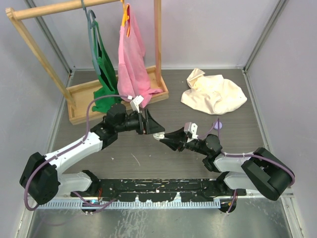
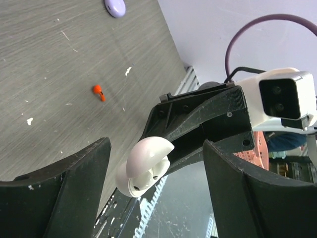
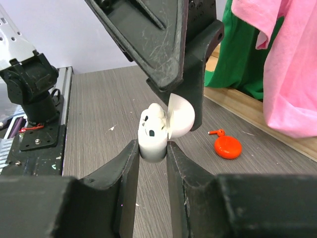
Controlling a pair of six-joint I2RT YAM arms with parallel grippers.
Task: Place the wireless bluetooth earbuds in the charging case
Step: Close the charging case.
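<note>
A white charging case [image 3: 152, 141] is held above the table with its lid hinged open, and my right gripper [image 3: 152, 146] is shut on its base. Two white earbuds [image 3: 154, 118] sit in its wells, their tops showing. My left gripper [image 2: 157, 148] is open, its fingers [image 2: 74, 188] standing on either side of the case [image 2: 143, 166] without touching it. From above, the left gripper [image 1: 152, 126] and the right gripper [image 1: 163, 137] meet tip to tip over the table's middle. A red earbud [image 3: 216, 132] lies loose on the table beside a red round case [image 3: 228, 148].
A lilac round case [image 1: 218, 125] lies right of the grippers. A wooden clothes rack [image 1: 79, 106] with a green garment [image 1: 105, 69] and a pink one [image 1: 132, 59] stands at the back left. A cream cloth [image 1: 213, 91] is heaped at the back right.
</note>
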